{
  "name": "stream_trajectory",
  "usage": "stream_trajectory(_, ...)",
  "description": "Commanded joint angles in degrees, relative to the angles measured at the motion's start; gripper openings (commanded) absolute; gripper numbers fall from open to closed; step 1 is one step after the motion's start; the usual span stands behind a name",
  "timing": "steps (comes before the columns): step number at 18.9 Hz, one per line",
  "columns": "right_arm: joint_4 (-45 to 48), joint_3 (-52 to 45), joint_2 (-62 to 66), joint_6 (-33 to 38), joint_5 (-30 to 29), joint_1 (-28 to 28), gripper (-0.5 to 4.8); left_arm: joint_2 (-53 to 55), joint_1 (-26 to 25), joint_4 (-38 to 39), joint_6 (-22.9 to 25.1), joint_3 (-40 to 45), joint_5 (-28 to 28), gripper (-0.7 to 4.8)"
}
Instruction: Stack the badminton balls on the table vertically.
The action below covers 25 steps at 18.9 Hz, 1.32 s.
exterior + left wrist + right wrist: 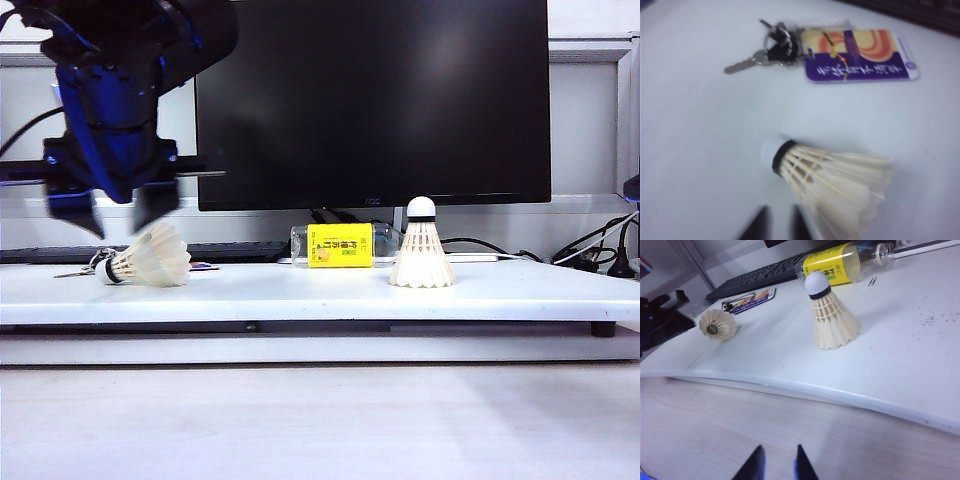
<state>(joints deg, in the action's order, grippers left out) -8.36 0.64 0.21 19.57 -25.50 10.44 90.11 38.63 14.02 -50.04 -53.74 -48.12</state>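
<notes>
1. The left gripper (115, 215) hangs above the left end of the white table (300, 295), its two dark fingers pointing down and standing apart, with nothing between them; it is blurred in the exterior view.
2. Just under it lies one shuttlecock (150, 257) on its side, its white tip to the left and its feather skirt flaring to the right. The fingers are just above the skirt and do not touch it.
3. In the left wrist view the same lying shuttlecock (827, 187) shows its rounded tip with the black band, and the two dark fingertips (756, 227) sit near its feathers (blurred, a small gap between them).
4. Just beyond that shuttlecock lies a bunch of keys (765, 50) with a purple and orange card (860, 55) on the ring.
5. The second shuttlecock (421, 247) stands upright on its skirt, tip up, right of the middle of the table and well apart from the first.
6. Behind it, toward the far edge, lies a bottle with a yellow label (340, 245), in front of a black monitor (372, 100); a dark keyboard (760, 276) lies far left.
7. The right gripper (776, 465) is off the table on the near side, above the pale wooden surface (790, 435), its two dark fingers a little apart and empty.
</notes>
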Motion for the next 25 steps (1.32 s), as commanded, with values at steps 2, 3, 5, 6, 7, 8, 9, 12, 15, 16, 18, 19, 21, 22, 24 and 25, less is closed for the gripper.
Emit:
stream_trajectory(2, 0.0, 0.0, -0.1, 0.1, 0.3, 0.1, 0.84, -0.2, -0.6, -0.4, 0.1, -0.3, -0.1, 0.61)
stream_trajectory(3, 0.0, 0.0, -0.1, 0.1, 0.3, 0.0, 0.84, -0.2, -0.7, -0.4, 0.3, -0.3, -0.1, 0.08)
stream_trajectory(5, 0.0, 0.0, -0.1, 0.1, 0.3, 0.0, 0.84, -0.2, -1.1, -0.5, 1.0, -0.3, 0.4, -0.06)
stream_trajectory(6, 0.0, 0.0, -0.1, 0.1, 0.3, 0.0, 0.84, -0.3, -1.4, -0.7, 3.4, -0.3, 0.4, -0.06)
stream_trajectory(7, 0.0, 0.0, -0.1, 0.1, 0.2, 0.0, 0.84, -0.9, -2.2, -0.8, 7.5, -0.3, 0.4, -0.06)
stream_trajectory(8, -0.2, 0.0, -0.1, 0.1, 0.1, 0.0, 0.84, -2.1, -3.1, -1.0, 14.6, -0.3, 0.5, -0.06)
stream_trajectory(9, -0.2, 0.0, -0.1, 0.1, 0.1, 0.0, 0.84, -3.7, -4.4, -2.2, 24.7, -0.3, 1.0, -0.06)
stream_trajectory(12, -0.2, 0.0, -0.1, -0.3, 0.2, 0.0, 0.84, -8.2, -9.3, -6.5, 43.4, -0.3, 12.8, -0.06)
stream_trajectory(15, -0.2, 0.0, -0.1, -0.3, 0.3, -0.1, 0.84, -11.6, -18.3, 1.4, 23.0, -2.6, 26.8, -0.04)
stream_trajectory(16, -0.2, 0.0, -0.1, -0.3, 0.3, -0.1, 0.84, -11.6, -20.0, 3.0, 19.6, -3.3, 30.3, 0.14)
stream_trajectory(18, -0.2, 0.0, -0.1, -0.3, 0.7, -0.1, 0.84, -11.6, -22.0, 4.8, 12.2, -4.0, 39.2, 1.42)
stream_trajectory(19, -0.2, 0.0, -0.1, -0.3, 1.2, -0.1, 0.84, -11.5, -22.3, 5.4, 7.8, -4.0, 42.6, 1.44)
stream_trajectory(21, -0.2, 0.0, -0.1, -0.3, 1.9, -0.1, 0.84, -11.2, -22.3, 5.7, 3.0, -4.0, 43.0, 1.44)
stream_trajectory(22, -0.2, 0.0, -0.1, -0.3, 1.8, -0.1, 0.84, -11.1, -22.3, 6.1, -2.3, -4.0, 43.0, 1.44)
stream_trajectory(24, -0.2, 0.0, -0.1, -0.3, 1.8, -0.1, 0.84, -10.9, -22.5, 6.0, -11.2, -4.0, 43.4, 1.44)
stream_trajectory(25, -0.2, 0.0, -0.1, -0.3, 1.8, 0.0, 0.84, -10.8, -22.5, 6.1, -14.1, -4.0, 43.7, 1.44)
